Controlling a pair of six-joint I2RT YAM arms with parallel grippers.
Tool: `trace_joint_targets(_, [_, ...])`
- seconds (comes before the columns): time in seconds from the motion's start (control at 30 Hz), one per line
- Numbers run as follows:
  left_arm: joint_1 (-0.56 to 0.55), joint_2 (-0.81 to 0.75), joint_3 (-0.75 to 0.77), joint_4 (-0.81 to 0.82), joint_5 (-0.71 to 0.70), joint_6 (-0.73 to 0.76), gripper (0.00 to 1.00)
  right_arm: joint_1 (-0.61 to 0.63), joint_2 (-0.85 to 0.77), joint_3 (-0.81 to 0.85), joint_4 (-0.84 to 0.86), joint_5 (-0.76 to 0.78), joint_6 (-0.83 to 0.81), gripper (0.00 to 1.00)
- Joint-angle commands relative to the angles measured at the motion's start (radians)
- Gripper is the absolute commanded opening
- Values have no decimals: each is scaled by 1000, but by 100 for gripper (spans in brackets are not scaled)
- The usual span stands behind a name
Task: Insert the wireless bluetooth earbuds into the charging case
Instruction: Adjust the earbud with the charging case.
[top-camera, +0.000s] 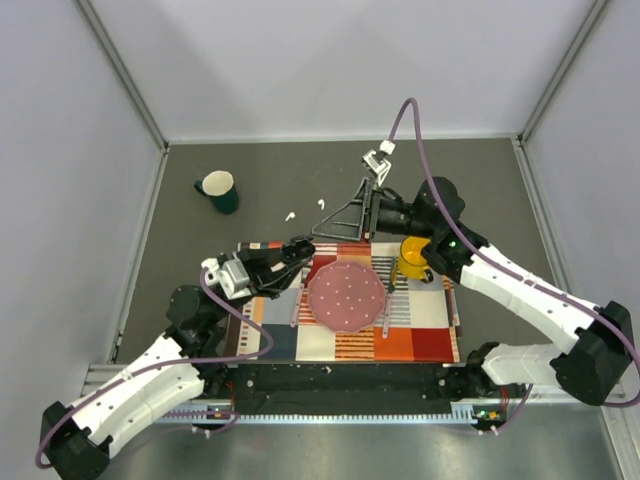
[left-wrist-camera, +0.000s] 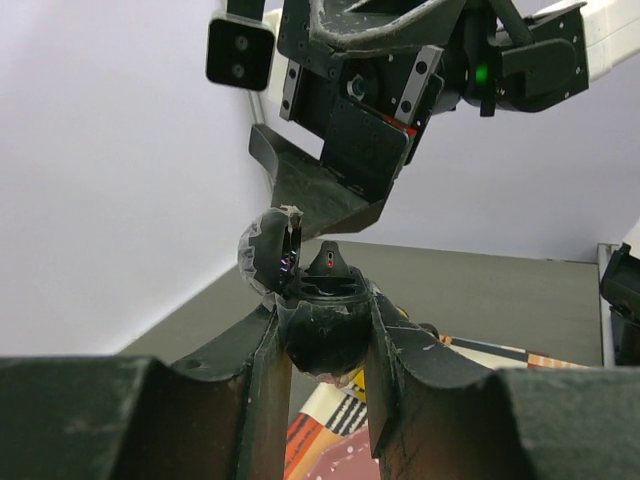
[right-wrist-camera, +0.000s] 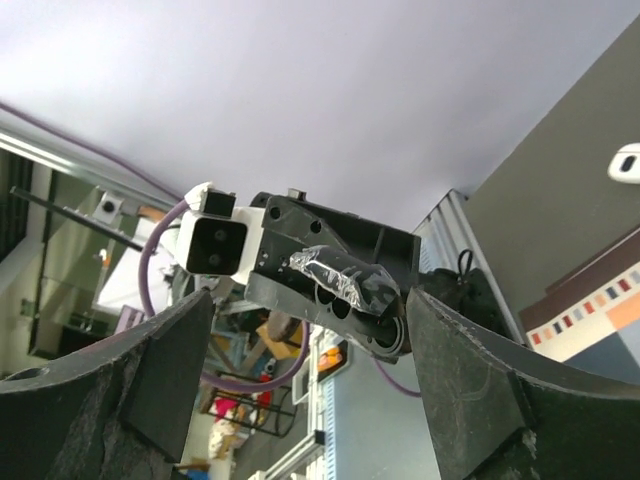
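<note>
Earbuds (top-camera: 290, 215) lie toward the far edge of the table (top-camera: 480, 180), light and slippery, best pinched across the body by the gaping right gripper (top-camera: 335, 222), while the left gripper (left-wrist-camera: 328, 320) clamps, seemingly, the open charging case (left-wrist-camera: 330, 282).

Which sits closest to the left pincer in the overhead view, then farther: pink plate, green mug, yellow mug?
1. Pink plate, just right of the left pincer.
2. Green mug, back-left, and yellow mug, right: too close to call.

Robotics lab test cell: white panel walls (top-camera: 330, 70), alu frame rails (top-camera: 122, 72).
</note>
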Motion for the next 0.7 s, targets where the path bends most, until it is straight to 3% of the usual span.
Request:
trace_joint_targets(0.0, [-4, 6, 51, 76, -22, 37, 0, 2, 28, 6, 94, -54, 91, 79])
trace_joint_targets(0.4, [-4, 31, 60, 94, -23, 51, 0, 19, 79, 21, 101, -94, 134, 83])
trace_joint_targets(0.67, [-4, 45, 54, 96, -43, 60, 0, 37, 98, 46, 75, -118, 122, 75])
